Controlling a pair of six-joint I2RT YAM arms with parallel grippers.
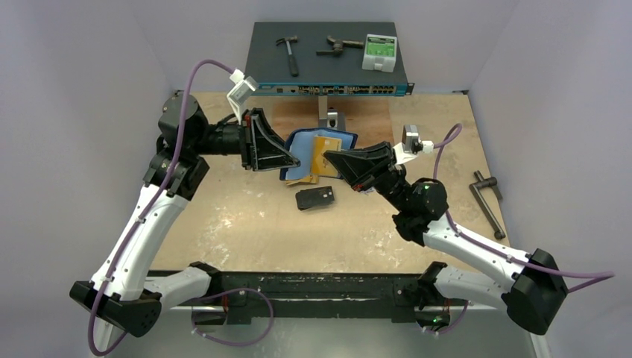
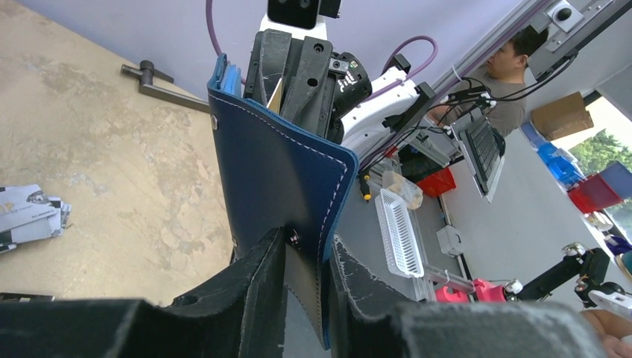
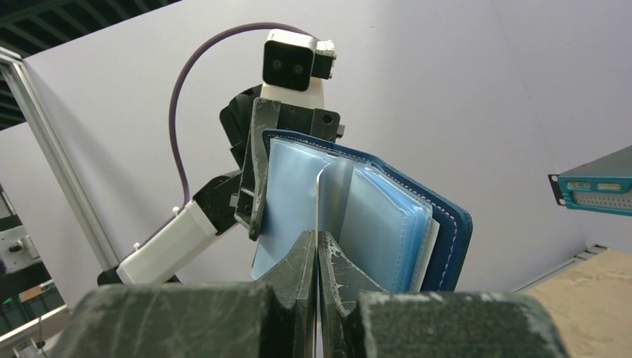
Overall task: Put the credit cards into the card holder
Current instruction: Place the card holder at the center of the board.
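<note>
The left end effector [image 2: 307, 246] grips the card holder [image 2: 276, 171]; the right end effector [image 3: 318, 242] pinches a gold credit card [image 1: 323, 151].

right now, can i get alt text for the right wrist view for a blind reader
An open blue card holder with clear sleeves is held up against a pale wall, the right pincer shut on a thin card seen edge-on between its sleeves. The left pincer grips the holder's cover from behind.

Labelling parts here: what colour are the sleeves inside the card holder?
Pale, see-through blue sleeves inside the navy card holder; clearest in the right wrist view.
</note>
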